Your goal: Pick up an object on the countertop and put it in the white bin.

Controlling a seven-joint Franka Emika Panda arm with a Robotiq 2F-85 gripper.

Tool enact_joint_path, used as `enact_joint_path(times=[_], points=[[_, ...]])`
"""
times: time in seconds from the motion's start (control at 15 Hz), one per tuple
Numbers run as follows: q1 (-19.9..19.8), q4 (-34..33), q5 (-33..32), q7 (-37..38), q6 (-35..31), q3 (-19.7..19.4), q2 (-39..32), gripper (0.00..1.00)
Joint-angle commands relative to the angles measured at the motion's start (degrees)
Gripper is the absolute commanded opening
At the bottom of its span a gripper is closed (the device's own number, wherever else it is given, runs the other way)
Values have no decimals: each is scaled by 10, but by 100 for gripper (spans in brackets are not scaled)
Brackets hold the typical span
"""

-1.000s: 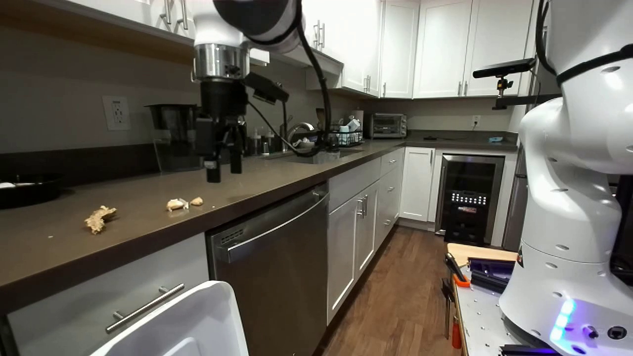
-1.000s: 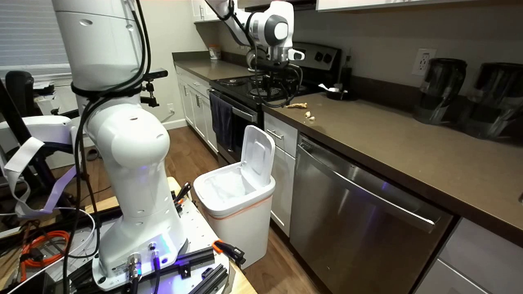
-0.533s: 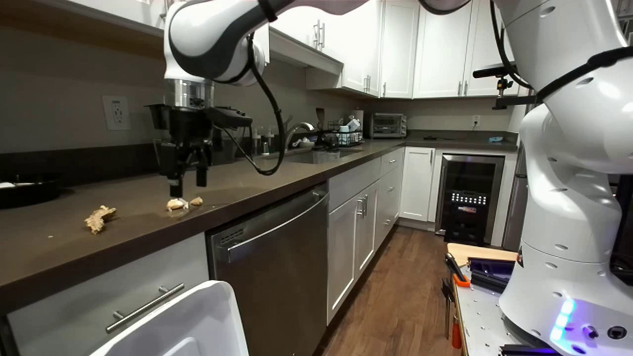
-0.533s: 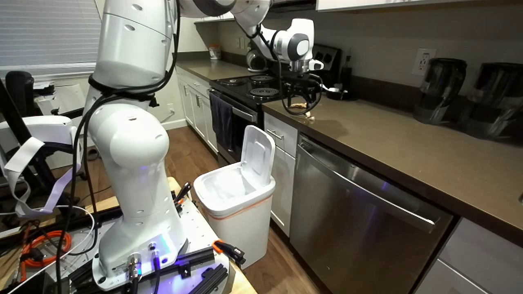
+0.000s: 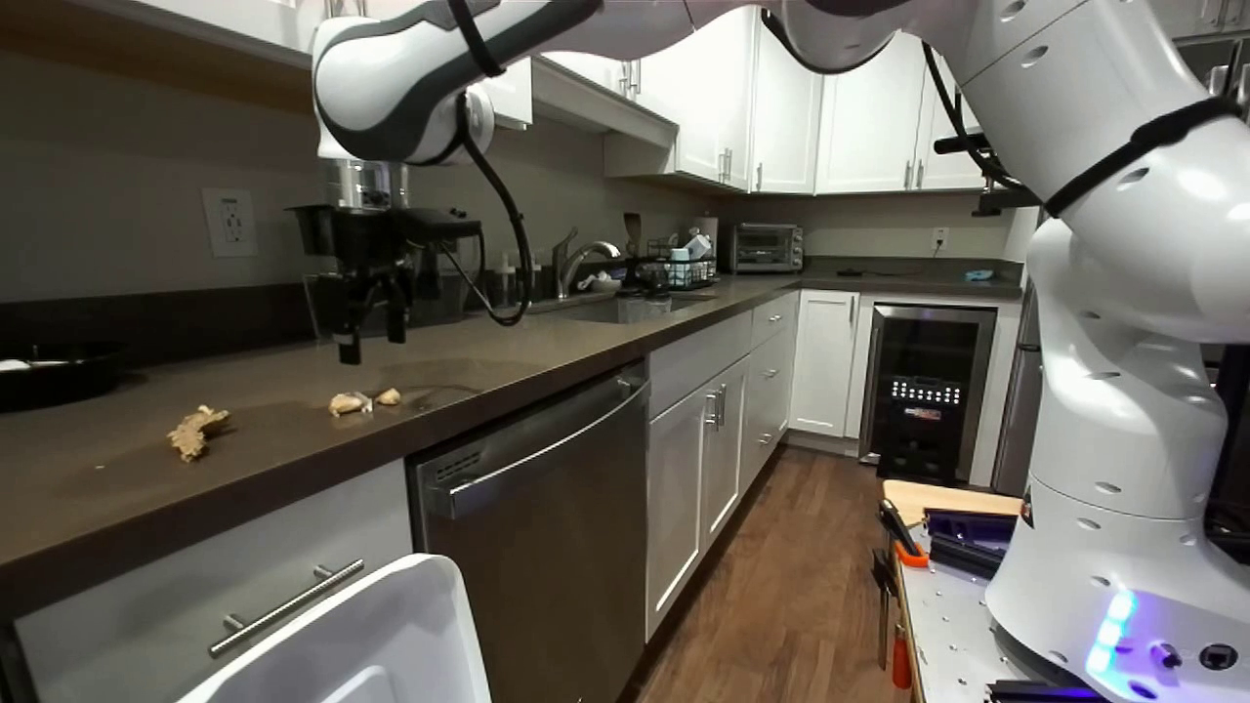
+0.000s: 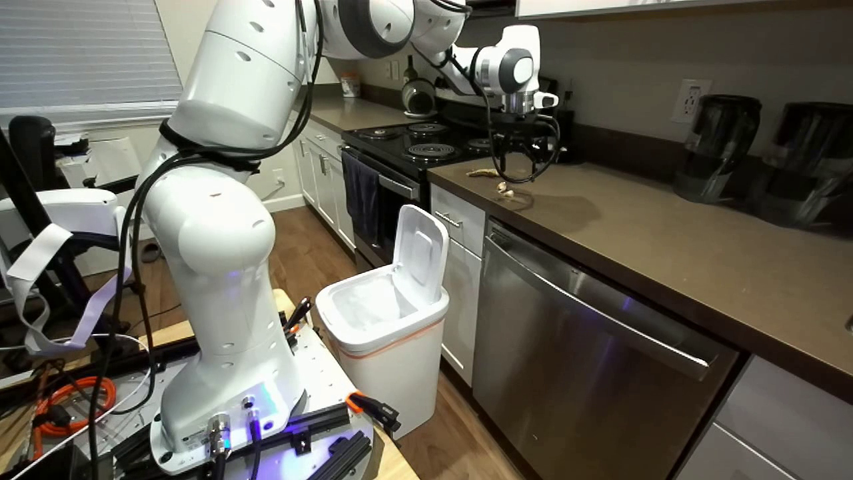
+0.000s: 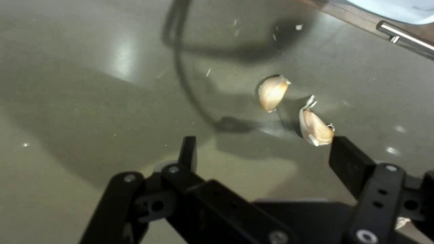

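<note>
A pale teardrop-shaped garlic clove (image 7: 273,93) lies on the brown countertop (image 5: 527,351), its tip toward the upper right in the wrist view, just beside a papery-tailed garlic clove (image 7: 318,129) whose long axis slants from upper left to lower right. Above the countertop hangs the black two-fingered gripper (image 7: 265,150), released, its jaws wide apart. Near the cloves lies a knobbly tan root (image 5: 198,432); a rectangular white plastic bin (image 6: 396,373) stands lower down, lid (image 6: 421,257) raised, and a red label (image 5: 922,414) on a dark-glass appliance (image 5: 937,351) is too small to read.
</note>
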State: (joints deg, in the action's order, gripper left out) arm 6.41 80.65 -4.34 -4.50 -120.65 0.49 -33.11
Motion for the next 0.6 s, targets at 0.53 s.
enact_joint_path(times=[0.53], points=[[-9,-3,4,54,15,-3,-19,100]])
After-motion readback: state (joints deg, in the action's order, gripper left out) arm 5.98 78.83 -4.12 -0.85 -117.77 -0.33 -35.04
